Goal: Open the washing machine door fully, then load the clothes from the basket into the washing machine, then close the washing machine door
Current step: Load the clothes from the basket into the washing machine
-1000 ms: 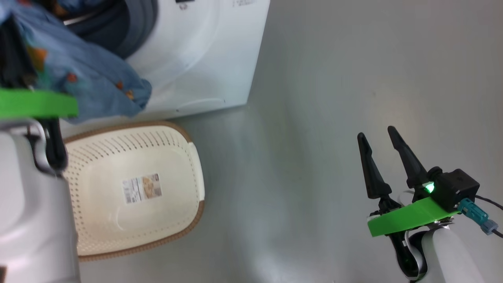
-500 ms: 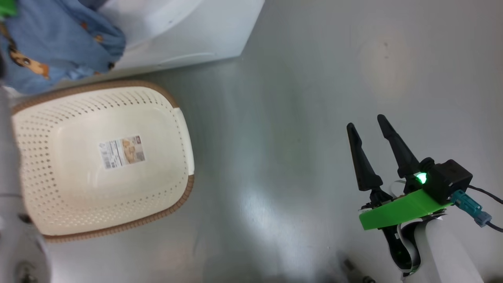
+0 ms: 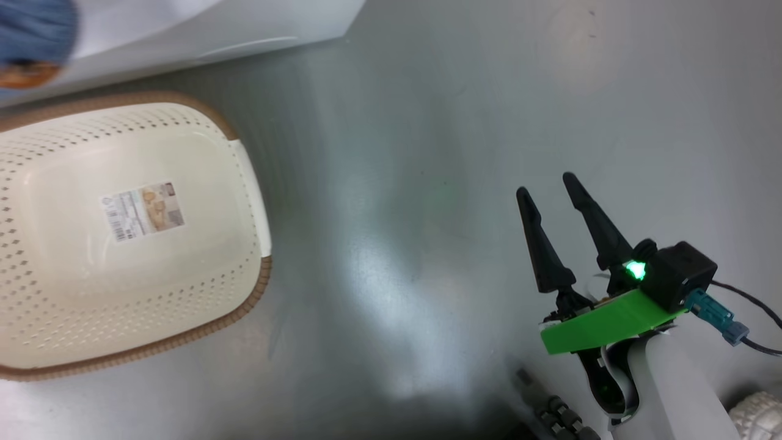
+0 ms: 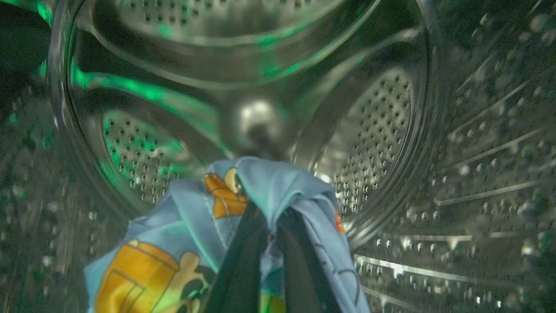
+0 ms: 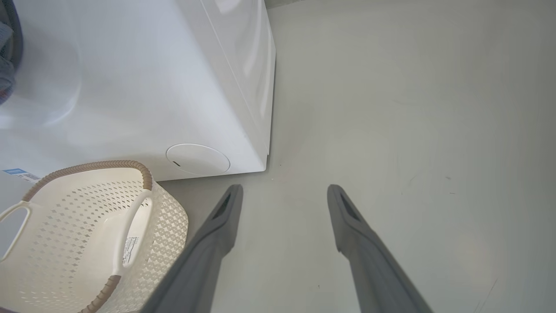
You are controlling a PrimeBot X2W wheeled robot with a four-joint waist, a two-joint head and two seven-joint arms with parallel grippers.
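One soft, light-blue printed piece of clothes is hanging clamped between the left gripper's two dark fingers, deep inside the round perforated steel drum of the white washing machine. One cream perforated basket, a rounded rectangle with a brown woven-look rim, is lying on the smooth grey floor just beside the machine, its long axis running across the head view. The right gripper is hovering well apart from it, fingers spread.

The white washing machine has a glossy casing and a polished, perforated steel drum. The soft light-blue printed cloth looks matt. The cream-white perforated plastic basket is smooth, its brown rim woven-looking, its label paper. The grey floor has a smooth sheen.
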